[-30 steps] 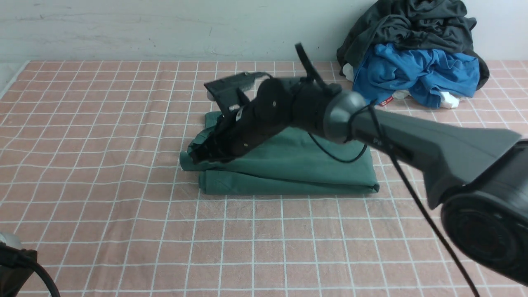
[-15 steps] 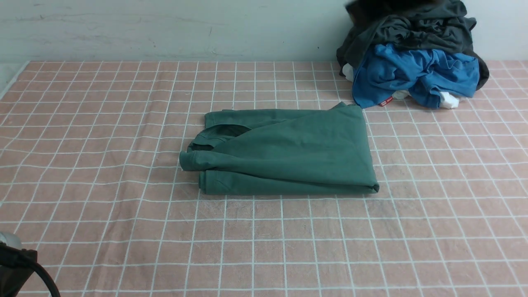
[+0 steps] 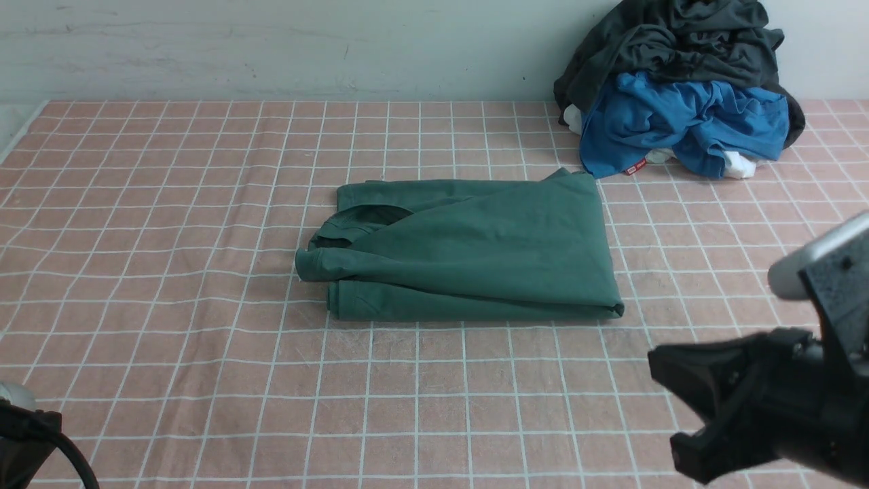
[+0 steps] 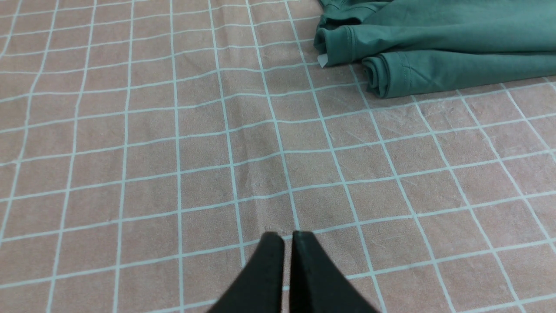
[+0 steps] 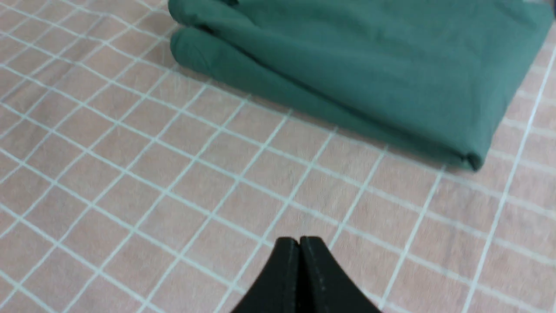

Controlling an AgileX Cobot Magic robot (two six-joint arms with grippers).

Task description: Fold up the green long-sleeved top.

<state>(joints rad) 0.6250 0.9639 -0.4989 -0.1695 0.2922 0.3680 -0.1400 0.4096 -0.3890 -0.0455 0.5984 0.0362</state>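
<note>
Right hand point(image 5: 299, 240): together, with nothing between the tips; drawn in near, likely to leave the folded bundle undisturbed.
Left hand point(image 4: 281, 237): together, nothing gripped; kept raised at the near side, probably parked out of the way.
Green top point(image 3: 475, 251): on the checked cloth point(image 3: 421, 394), mid-counter, folded into a compact block, seemingly finished.
Blue garment point(image 3: 686, 122): heaped far right under dark clothing point(image 3: 686, 47), presumably set aside.

Text: none legible | red tag point(image 3: 635, 166) | lettering too small
</note>
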